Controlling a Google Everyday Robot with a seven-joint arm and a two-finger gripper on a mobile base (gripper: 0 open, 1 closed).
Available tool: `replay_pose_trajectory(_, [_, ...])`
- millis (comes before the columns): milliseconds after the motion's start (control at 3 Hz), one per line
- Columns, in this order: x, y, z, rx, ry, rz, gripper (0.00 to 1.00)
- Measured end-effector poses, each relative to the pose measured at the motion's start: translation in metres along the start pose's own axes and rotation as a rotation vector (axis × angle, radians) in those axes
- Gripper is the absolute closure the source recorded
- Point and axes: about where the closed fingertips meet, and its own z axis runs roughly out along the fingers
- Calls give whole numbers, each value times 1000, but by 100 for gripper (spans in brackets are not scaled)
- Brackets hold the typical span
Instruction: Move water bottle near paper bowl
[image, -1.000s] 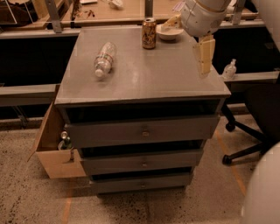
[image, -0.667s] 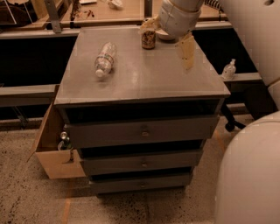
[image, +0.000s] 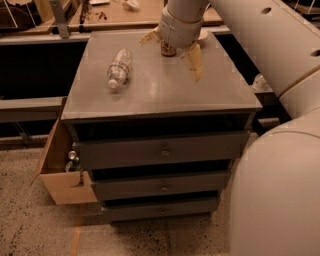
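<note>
Spread wide, the hand (image: 169, 57) hangs over the far right part of the counter (image: 150, 95), its two pale fingers (image: 193, 61) well apart and holding nothing. A brown drink can (image: 168, 49) stands below the wrist, between the fingers. Only a pale sliver of the paper bowl (image: 203, 35) shows at the back edge, just behind the hand and near the can.

Nothing of the task looks done yet. The water bottle (image: 119, 68) lies untouched on the left half of the counter, well apart from both bowl and hand. Reaching across, grasping it and carrying it to the bowl all appear to remain.

The bottle is clear ribbed plastic with a pale label band. It lies on its side, white cap toward the front edge, and would probably roll if nudged.
</note>
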Motion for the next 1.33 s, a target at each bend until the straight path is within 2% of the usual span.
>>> replay_pose_trajectory(333, [10, -47, 36, 25, 43, -206, 0])
replay_pose_trajectory(667, [8, -78, 72, -23, 15, -391, 0])
replay_pose_trajectory(1000, [10, -105, 101, -36, 3, -511, 0])
replay_pose_trajectory(1333, [9, -131, 120, -33, 11, -596, 0])
